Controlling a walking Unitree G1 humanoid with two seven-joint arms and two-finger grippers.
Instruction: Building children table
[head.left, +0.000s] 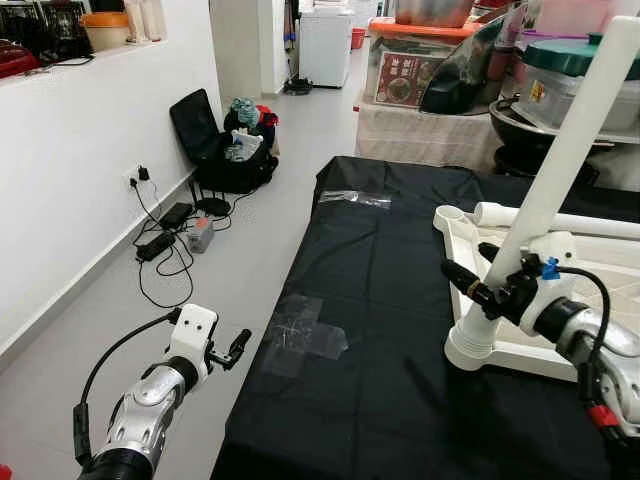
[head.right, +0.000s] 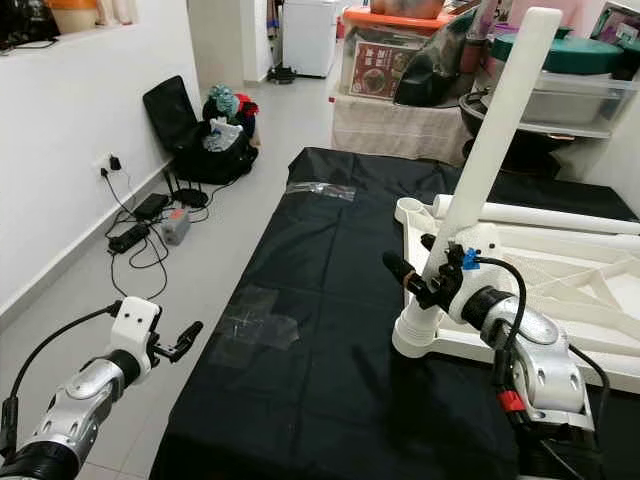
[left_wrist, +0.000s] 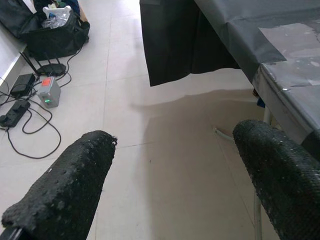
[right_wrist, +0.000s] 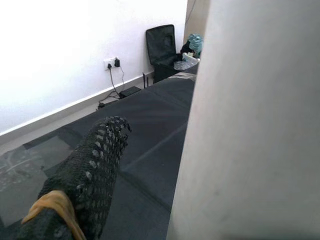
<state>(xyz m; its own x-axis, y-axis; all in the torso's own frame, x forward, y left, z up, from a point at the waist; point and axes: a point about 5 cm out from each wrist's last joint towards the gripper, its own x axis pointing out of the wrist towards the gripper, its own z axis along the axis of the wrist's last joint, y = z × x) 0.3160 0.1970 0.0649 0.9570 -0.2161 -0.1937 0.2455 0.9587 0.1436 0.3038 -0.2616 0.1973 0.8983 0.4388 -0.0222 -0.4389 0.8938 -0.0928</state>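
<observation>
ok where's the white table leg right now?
In the eye views the white table leg stands tilted in the near corner socket of the upturned white tabletop on the black-covered table, at the robot's right, with the right pincer around its lower end.

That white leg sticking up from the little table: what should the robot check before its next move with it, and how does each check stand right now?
1. Right gripper around the white leg: ok, a finger on each side.
2. Leg seated fully in the corner socket: cannot tell.
3. Leg upright: not ok, it leans.
4. Upturned tabletop resting flat on the black cloth: ok.
5. Left gripper out of the way: ok, open, off the table's side above the floor.
6. Spare leg at hand: ok, lying along the tabletop's far edge.
</observation>
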